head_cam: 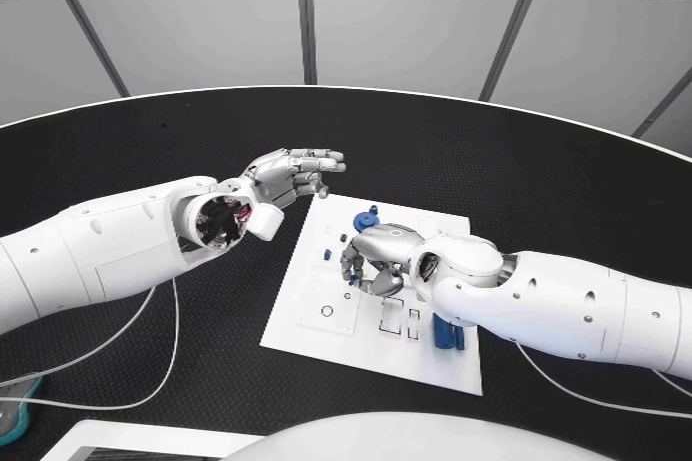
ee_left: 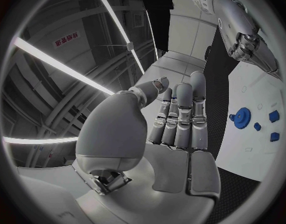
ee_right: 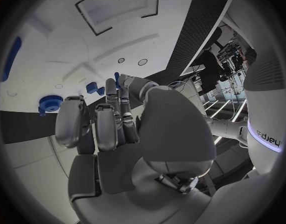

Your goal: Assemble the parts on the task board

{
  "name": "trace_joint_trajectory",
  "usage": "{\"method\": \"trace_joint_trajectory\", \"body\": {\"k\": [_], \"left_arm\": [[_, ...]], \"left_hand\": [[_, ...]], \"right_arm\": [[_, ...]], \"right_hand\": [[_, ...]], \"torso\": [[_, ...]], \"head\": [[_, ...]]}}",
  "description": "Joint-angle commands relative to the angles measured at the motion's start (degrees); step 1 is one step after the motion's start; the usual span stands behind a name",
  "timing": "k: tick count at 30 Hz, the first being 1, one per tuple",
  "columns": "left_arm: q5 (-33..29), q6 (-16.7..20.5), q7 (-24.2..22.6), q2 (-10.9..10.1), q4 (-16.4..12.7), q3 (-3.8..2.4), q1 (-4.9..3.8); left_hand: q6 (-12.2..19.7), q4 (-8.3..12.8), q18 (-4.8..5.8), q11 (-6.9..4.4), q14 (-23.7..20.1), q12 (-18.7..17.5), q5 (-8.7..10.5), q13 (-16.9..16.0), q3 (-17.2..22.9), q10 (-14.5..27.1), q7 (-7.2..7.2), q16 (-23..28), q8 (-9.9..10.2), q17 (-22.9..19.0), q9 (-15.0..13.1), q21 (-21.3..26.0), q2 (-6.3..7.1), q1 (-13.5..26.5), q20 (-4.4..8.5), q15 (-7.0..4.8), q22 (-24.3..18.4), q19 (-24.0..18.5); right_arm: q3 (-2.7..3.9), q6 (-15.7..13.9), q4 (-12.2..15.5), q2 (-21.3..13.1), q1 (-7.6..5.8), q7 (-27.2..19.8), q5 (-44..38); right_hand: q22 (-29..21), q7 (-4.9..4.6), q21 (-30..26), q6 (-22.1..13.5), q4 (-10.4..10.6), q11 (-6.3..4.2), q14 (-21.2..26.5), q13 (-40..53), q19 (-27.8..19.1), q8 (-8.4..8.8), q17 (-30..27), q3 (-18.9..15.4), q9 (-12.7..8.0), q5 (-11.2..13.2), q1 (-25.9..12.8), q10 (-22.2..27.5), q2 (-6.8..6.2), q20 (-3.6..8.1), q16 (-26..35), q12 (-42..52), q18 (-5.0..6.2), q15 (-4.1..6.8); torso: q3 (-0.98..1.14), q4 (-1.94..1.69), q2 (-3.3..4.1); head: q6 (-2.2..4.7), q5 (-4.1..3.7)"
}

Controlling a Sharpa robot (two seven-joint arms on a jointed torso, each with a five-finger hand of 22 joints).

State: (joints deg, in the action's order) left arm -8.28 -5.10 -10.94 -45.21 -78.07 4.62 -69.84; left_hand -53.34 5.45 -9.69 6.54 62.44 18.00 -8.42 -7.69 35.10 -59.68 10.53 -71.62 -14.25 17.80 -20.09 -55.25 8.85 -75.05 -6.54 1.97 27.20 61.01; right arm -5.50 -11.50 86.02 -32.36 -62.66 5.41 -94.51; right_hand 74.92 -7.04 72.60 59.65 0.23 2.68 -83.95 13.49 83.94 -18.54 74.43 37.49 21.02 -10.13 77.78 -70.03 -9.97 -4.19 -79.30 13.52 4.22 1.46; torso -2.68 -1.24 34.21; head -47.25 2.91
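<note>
Right hand is seen from the head view lowered over the middle of the task board, fingers bent downward onto the plate; whether anything is pinched beneath them cannot be told from here; a blue gear-like part lies just beyond it near the board's far edge, and a long blue part lies beside the right forearm near the board's right edge; the left hand is held above the table off the board's far left corner, fingers extended and close together, nothing in it.

From the left wrist view, the left hand's palm is shown bare, fingers straight; the gear and small blue parts are seen loose on the white plate.

From the right wrist view, the right hand's fingers are curled toward the board; a slim blue piece seems pinched at the thumb tip, though that is uncertain; most parts are judged unplaced, so the assembly looks early.
</note>
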Motion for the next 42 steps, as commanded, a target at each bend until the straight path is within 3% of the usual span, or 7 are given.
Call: {"method": "trace_joint_trajectory", "body": {"k": [1, 19, 42], "left_arm": [[0.0, 0.0, 0.0, 0.1, 0.0, 0.0, 0.0], [0.0, -0.2, 0.2, 0.3, 0.1, 0.0, 0.0], [0.0, -0.2, 0.2, 0.3, 0.2, 0.0, 0.0]], "left_hand": [[0.3, 0.1, -0.93, 0.15, -0.4, 0.2, -0.28, 0.1, -0.3, 0.4, 0.15, 0.3, 0.1, -0.1, 0.0, 0.2, 0.05, -0.4, -0.17, -0.03, 0.0, -0.3], [0.4, 0.1, -0.93, 0.17, -0.4, 0.2, -0.27, 0.1, -0.4, 0.4, 0.17, 0.3, 0.2, -0.1, 0.1, 0.2, 0.05, -0.4, -0.19, -0.02, -0.1, -0.3], [0.4, 0.0, -0.92, 0.19, -0.5, 0.2, -0.27, 0.1, -0.4, 0.5, 0.2, 0.3, 0.2, -0.1, 0.1, 0.2, 0.05, -0.4, -0.21, 0.01, -0.1, -0.4]], "right_arm": [[-0.06, 0.0, -0.4, 0.5, 0.29, 0.1, 0.0], [-0.35, 1.9, -0.9, 1.2, 0.61, 0.3, -0.1], [-0.54, 3.1, -1.1, 1.4, 0.71, 0.2, -0.1]], "right_hand": [[4.1, -0.14, 0.3, 0.0, -0.4, 0.11, -3.1, -0.1, 1.7, -0.02, 0.0, 0.1, 0.1, -0.3, -0.2, -0.1, 0.35, 0.46, 0.1, -0.3, -0.66, 0.38], [4.1, -0.17, 0.3, 0.0, -0.5, 0.13, -3.1, -0.1, 1.7, 0.0, 0.0, 0.1, 0.1, -0.3, -0.3, -0.1, 0.39, 0.46, 0.1, -0.3, -0.65, 0.35], [4.2, -0.19, 0.4, -0.1, -0.4, 0.16, -3.2, -0.1, 1.6, -0.01, 0.0, 0.1, 0.2, -0.2, -0.5, -0.2, 0.48, 0.44, 0.1, -0.4, -0.66, 0.32]], "torso": [[0.06, -0.05, 0.04], [0.16, -0.1, 0.03], [0.06, -0.12, -0.01]], "head": [[-0.42, 0.54], [-1.42, 1.71], [-2.02, 1.97]]}}
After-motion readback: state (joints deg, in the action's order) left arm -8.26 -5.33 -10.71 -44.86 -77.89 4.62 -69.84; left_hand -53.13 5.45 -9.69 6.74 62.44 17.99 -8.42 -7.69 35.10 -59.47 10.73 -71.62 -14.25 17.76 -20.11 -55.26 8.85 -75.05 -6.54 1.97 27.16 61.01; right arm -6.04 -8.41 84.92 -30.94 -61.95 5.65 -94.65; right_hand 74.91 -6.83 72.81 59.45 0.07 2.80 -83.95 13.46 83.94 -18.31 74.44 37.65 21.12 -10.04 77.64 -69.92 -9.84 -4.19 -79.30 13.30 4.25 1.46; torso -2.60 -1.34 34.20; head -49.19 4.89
